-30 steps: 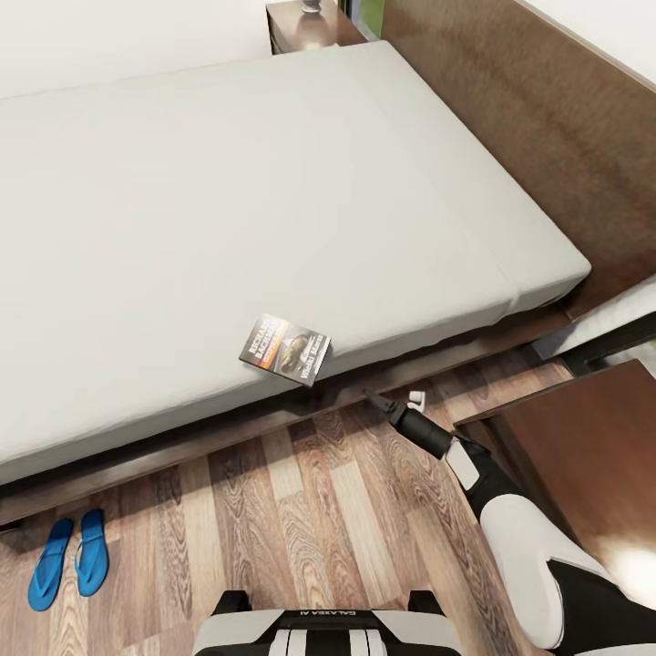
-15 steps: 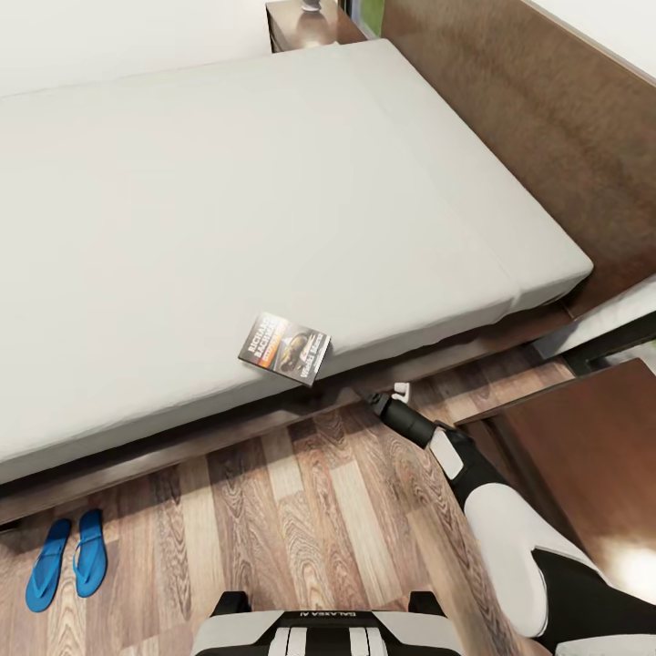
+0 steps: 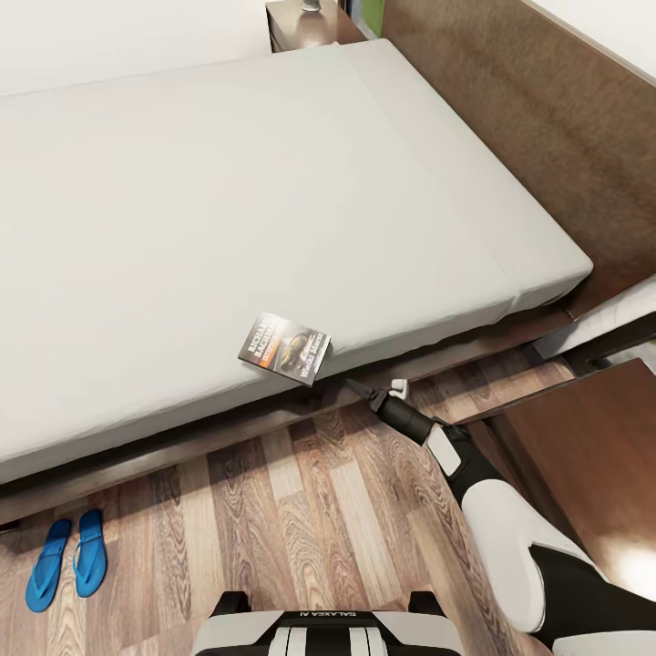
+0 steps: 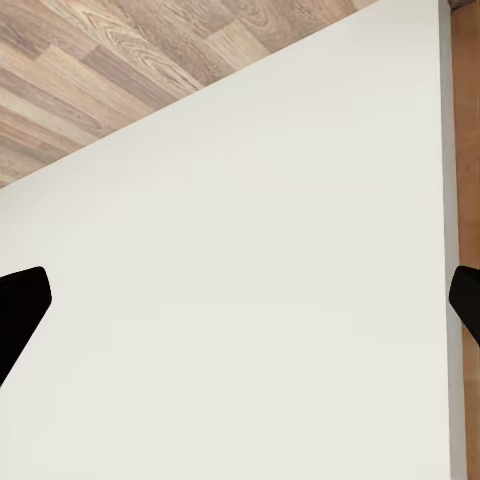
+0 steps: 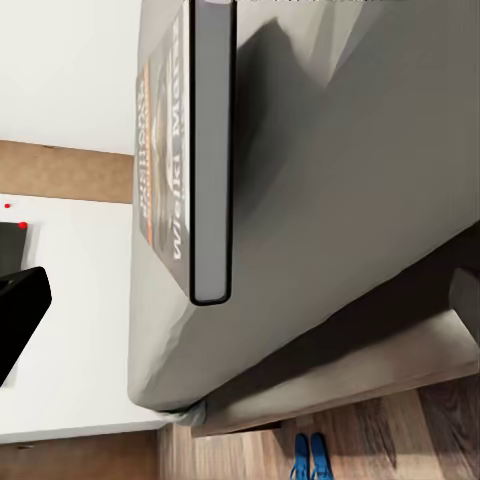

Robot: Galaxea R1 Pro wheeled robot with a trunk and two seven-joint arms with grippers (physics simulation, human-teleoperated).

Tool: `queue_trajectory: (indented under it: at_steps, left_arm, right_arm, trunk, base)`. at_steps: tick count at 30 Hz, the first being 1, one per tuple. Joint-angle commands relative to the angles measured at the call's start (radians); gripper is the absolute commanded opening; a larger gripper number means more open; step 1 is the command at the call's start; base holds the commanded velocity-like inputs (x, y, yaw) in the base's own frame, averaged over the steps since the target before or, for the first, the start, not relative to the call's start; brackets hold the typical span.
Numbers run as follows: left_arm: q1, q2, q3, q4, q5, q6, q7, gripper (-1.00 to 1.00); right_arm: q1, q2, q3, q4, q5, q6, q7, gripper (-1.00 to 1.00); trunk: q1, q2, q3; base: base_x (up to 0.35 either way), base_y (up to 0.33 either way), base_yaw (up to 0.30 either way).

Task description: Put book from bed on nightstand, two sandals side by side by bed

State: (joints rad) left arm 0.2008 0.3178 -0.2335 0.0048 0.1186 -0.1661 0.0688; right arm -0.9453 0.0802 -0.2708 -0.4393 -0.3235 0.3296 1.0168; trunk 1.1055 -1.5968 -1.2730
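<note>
**Right gripper lines up on the book**

The book [image 3: 285, 349] lies flat at the bed's [image 3: 273, 200] near edge, one corner overhanging. The right gripper [image 3: 374, 394], jaws apart, sits just beside that corner, low against the bed frame; the pages face it edge-on.

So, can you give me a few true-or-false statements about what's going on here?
1. The book lies at the edge of the bed. True.
2. The right gripper already holds the book. False: it is near the book, empty.
3. The sandals lie together on the floor. True.
4. The sandals are red. False: they are blue.
5. The book is on a nightstand. False: it is on the bed.
</note>
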Motion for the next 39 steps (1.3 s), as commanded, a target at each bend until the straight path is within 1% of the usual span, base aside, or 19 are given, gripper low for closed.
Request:
queue_trajectory:
  at_steps: [1, 7, 11, 20, 28, 34, 39]
  left_arm:
    - [0.0, 0.0, -0.009, 0.0, 0.01, -0.004, 0.002, 1.0]
    - [0.0, 0.0, -0.009, 0.0, 0.01, -0.004, 0.002, 1.0]
    - [0.0, 0.0, -0.009, 0.0, 0.01, -0.004, 0.002, 1.0]
    - [0.0, -0.002, -0.009, 0.0, 0.01, -0.004, 0.004, 1.0]
    - [0.0, -0.009, -0.009, 0.0, 0.01, -0.004, 0.007, 1.0]
    - [0.0, -0.01, -0.009, 0.0, 0.01, -0.004, 0.008, 1.0]
    - [0.0, -0.012, -0.009, 0.0, 0.01, -0.004, 0.008, 1.0]
  right_arm:
    - [-0.001, 0.001, -0.005, 0.0, -0.002, 0.009, -0.001, 1.0]
    - [-0.003, 0.01, -0.003, 0.0, -0.003, 0.009, -0.023, 1.0]
    - [-0.005, 0.018, -0.003, 0.0, -0.003, 0.009, -0.031, 1.0]
    - [-0.012, 0.024, -0.002, 0.0, -0.003, 0.009, -0.036, 1.0]
    - [-0.013, 0.03, -0.002, 0.001, -0.002, 0.009, -0.037, 1.0]
    - [-0.017, 0.037, 0.017, 0.0, -0.002, 0.01, -0.04, 1.0]
    - [-0.023, 0.046, 0.042, 0.0, -0.003, 0.011, -0.066, 1.0]
  trunk:
    - [0.0, 0.0, 0.0]
    - [0.0, 0.0, 0.0]
    - [0.015, -0.028, -0.013]
    - [0.015, -0.028, -0.013]
    - [0.015, -0.028, -0.013]
    - [0.015, -0.028, -0.013]
    - [0.015, -0.028, -0.013]
  base:
    - [0.0, 0.0, 0.0]
    - [0.0, 0.0, 0.0]
    - [0.0, 0.0, 0.0]
    - [0.0, 0.0, 0.0]
    - [0.0, 0.0, 0.0]
    - [0.0, 0.0, 0.0]
    - [0.0, 0.0, 0.0]
